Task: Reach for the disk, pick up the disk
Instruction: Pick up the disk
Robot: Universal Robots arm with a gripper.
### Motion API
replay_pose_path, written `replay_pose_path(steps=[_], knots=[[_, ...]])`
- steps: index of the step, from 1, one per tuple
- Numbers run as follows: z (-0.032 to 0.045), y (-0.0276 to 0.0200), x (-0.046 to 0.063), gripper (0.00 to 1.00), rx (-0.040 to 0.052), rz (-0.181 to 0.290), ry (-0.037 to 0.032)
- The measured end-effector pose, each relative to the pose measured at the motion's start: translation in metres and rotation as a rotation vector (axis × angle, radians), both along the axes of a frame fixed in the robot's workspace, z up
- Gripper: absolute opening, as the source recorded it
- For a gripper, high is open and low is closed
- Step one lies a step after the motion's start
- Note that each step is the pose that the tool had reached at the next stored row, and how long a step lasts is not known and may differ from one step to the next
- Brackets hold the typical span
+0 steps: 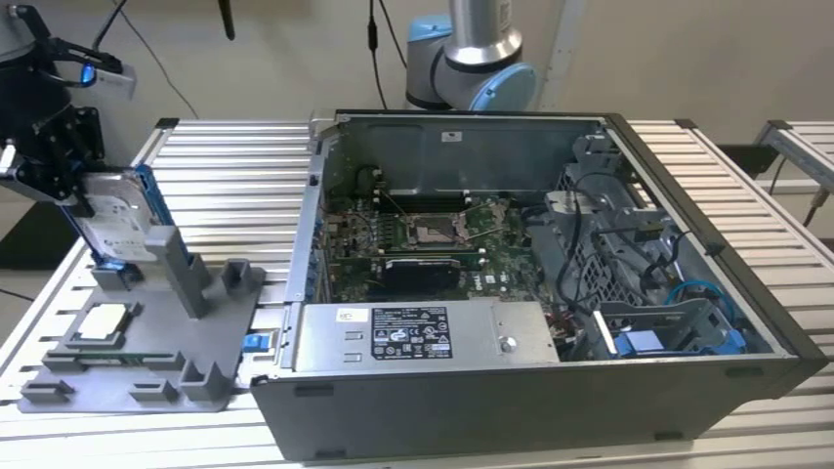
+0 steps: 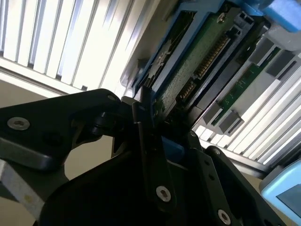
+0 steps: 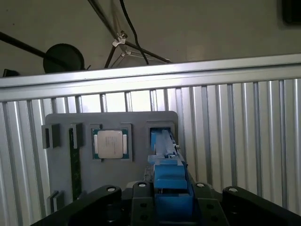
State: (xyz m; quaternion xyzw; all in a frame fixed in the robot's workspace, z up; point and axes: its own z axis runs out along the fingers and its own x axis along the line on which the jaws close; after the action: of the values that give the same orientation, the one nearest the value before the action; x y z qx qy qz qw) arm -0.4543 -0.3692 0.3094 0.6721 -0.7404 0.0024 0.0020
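A: Where is the disk [image 1: 115, 217] now?

B: It stands on its edge at the exterior view's left, at the end of the grey holder [image 1: 195, 332], and the gripper [image 1: 76, 195] has it. The fingers [image 3: 200, 197] are closed on it. In the first wrist view they press the blue rail [image 3: 170, 179] from both sides.

A: Is it free from the slot [image 3: 159, 136]?

B: I cannot tell. Its lower end is at the mouth of the slot, maybe a little inside.

A: So what can go wrong?

B: I think three things. First, if the end is inside and the arm goes sideways, the disk can jam or tip the holder. Second, the grip is on the narrow plastic rails near one end, and the heavy body hangs below. The disk may slide or turn in the fingers. Third, the grey post [image 1: 176, 269] is just beside the disk. A low swing toward the case [image 1: 521, 410] could hit it.

A: And the chip [image 1: 104, 320]?

B: It lies in its pocket nearby. A dropped disk could land on it.
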Motion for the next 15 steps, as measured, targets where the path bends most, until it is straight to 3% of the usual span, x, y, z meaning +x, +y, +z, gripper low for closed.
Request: replay_pose_path(steps=[15], knots=[[0.0321,0.0,0.0,0.0,0.0001,0.0,-0.0001]])
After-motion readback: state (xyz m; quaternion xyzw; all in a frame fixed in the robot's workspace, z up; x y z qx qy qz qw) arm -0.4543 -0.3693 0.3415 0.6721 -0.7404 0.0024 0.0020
